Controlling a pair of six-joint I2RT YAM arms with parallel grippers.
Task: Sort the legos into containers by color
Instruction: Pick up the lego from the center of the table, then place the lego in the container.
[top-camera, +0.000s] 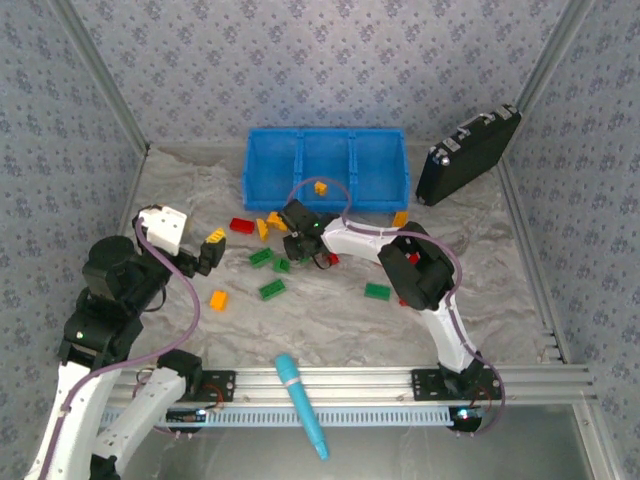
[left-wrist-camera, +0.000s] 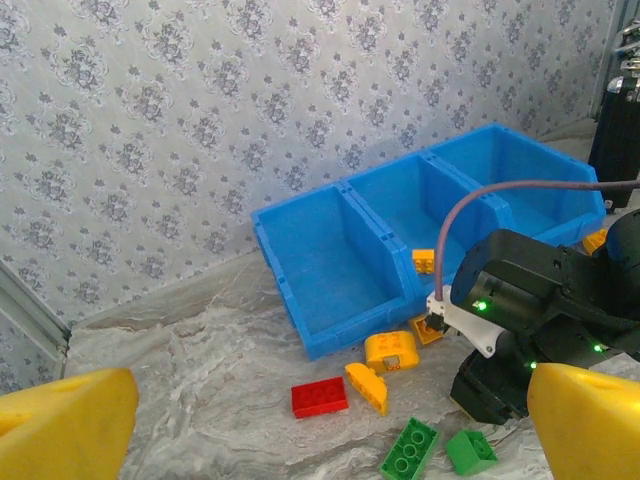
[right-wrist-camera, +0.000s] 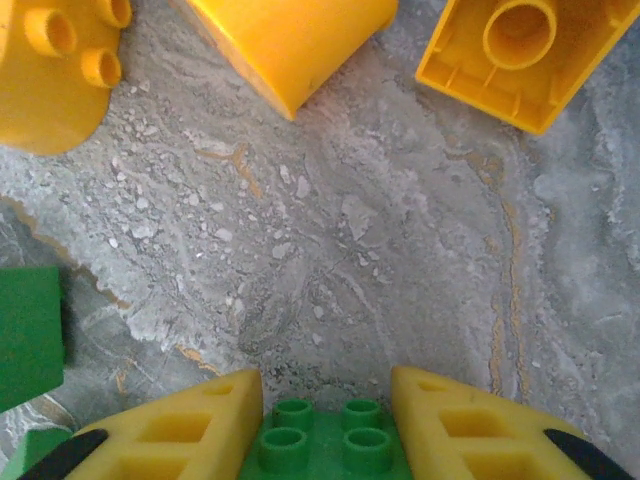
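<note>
The right gripper (right-wrist-camera: 325, 395) is pinching a green brick (right-wrist-camera: 325, 450) between its narrowed yellow fingers, out near the middle of the tabletop and a little in front of the blue bin (top-camera: 265, 175), which is sitting along the far edge. As I'm seeing it, the brick is resting on the surface with only its smooth side walls being squeezed. If the squeeze is landing off-centre, the brick may be twisting or popping free as it lifts. A second green brick (right-wrist-camera: 25, 335) is lying just beside one finger and could be getting dragged along. The yellow pieces (right-wrist-camera: 290, 40) are lying near, on the bin's side, so a low carry would be ploughing through them. The bin's middle compartment is holding a yellow brick (top-camera: 320, 187), so a release there would be mixing colours. The purple cable (left-wrist-camera: 520, 187) is arching close to the bin's near wall and might be catching on it. The left gripper (top-camera: 210, 250) is hovering wide open and empty toward the left edge, well apart.
</note>
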